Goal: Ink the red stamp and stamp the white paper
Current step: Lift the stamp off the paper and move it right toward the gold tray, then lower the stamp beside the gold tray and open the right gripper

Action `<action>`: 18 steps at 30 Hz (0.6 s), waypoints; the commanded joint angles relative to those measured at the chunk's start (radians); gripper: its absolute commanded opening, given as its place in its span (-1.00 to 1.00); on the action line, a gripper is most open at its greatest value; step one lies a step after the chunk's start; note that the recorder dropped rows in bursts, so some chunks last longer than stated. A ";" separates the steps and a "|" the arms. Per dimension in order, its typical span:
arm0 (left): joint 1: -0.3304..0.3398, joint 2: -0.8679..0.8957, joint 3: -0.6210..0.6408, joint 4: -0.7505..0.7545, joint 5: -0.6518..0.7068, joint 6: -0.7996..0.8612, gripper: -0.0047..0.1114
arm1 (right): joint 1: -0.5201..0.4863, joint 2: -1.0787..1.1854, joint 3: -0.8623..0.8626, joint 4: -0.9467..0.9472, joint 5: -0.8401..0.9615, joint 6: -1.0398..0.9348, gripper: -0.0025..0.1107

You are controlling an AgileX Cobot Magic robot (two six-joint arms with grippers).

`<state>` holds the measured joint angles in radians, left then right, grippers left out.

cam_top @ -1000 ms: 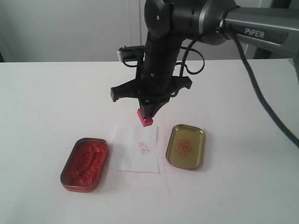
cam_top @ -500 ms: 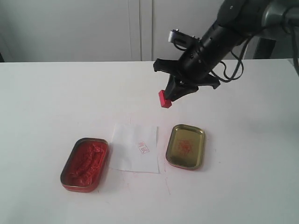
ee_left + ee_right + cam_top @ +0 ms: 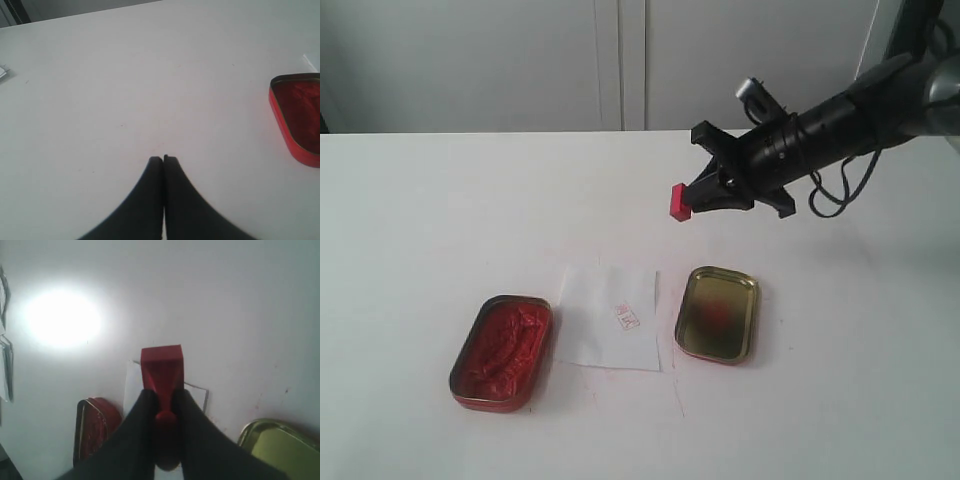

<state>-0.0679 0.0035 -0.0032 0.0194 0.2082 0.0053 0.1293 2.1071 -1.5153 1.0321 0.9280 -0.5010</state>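
Note:
The red stamp (image 3: 680,201) (image 3: 162,367) hangs in the air above the table, its handle clamped between the fingers of my right gripper (image 3: 701,196) (image 3: 164,399), which is tilted about halfway to level. The white paper (image 3: 608,316) (image 3: 132,381) lies flat below, carrying a small red stamped mark (image 3: 627,317). To the paper's left stands the open red ink tin (image 3: 503,350) (image 3: 298,116) (image 3: 93,427). My left gripper (image 3: 163,159) is shut with nothing in it, over bare table; the exterior view does not show it.
A gold-coloured tin lid (image 3: 718,314) (image 3: 282,445) with a red smear lies right of the paper. The white tabletop (image 3: 440,220) runs back to a pale wall with cabinet doors (image 3: 620,60). The right arm (image 3: 840,120) reaches in from the right.
My right arm has swung from above the paper's far edge to the right and back, carrying the stamp and tilting it sideways. The paper, tin and lid have not moved.

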 commanded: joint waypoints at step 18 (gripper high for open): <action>0.001 -0.003 0.003 -0.003 0.001 0.003 -0.92 | -0.004 0.169 0.005 0.135 -0.034 -0.059 -0.95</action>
<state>-0.0679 0.0035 -0.0032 0.0194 0.2082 0.0053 0.1293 2.2790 -1.5137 1.1696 0.9091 -0.5823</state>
